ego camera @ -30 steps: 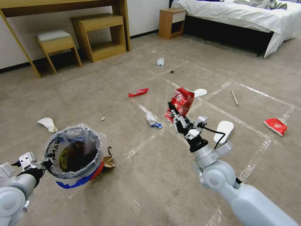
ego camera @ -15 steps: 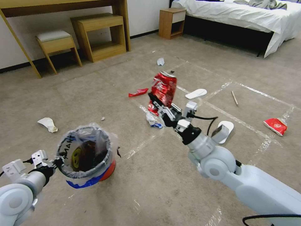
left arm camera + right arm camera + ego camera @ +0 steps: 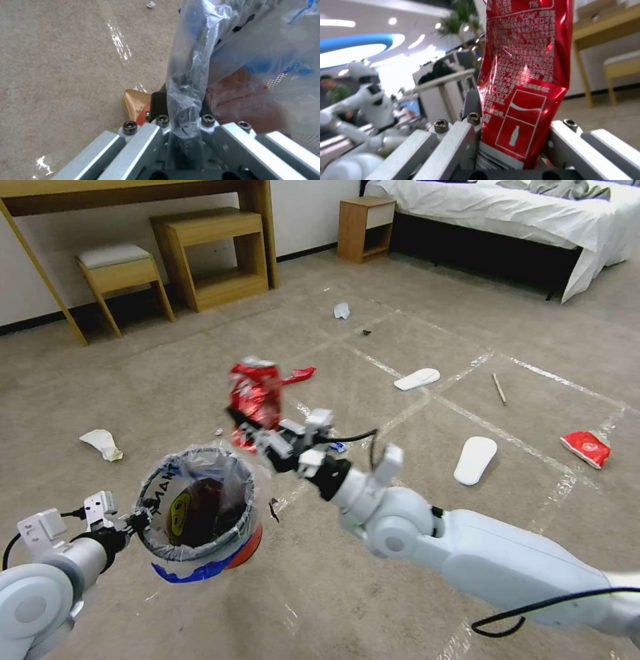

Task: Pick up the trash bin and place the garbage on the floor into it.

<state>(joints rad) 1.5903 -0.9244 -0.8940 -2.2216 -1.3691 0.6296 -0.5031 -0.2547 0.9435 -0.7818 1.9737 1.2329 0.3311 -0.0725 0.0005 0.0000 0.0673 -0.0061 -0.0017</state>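
You see the left gripper (image 3: 137,519) clamped on the trash bin (image 3: 200,507) rim, while the right gripper (image 3: 250,428), just beyond it, pinches what looks like a crushed red can (image 3: 255,392).

— What's the floor (image 3: 373,593) like?
— Beige carpet with strips of clear tape.
— And lying on it?
— Two white slippers (image 3: 476,459), a wooden stick (image 3: 499,388), a red wrapper (image 3: 587,447), a tissue wad (image 3: 102,443).

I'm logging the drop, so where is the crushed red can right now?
In the head view the crushed red can is held upright in the right tool, just beyond the far rim of the trash bin carried by the left tool.
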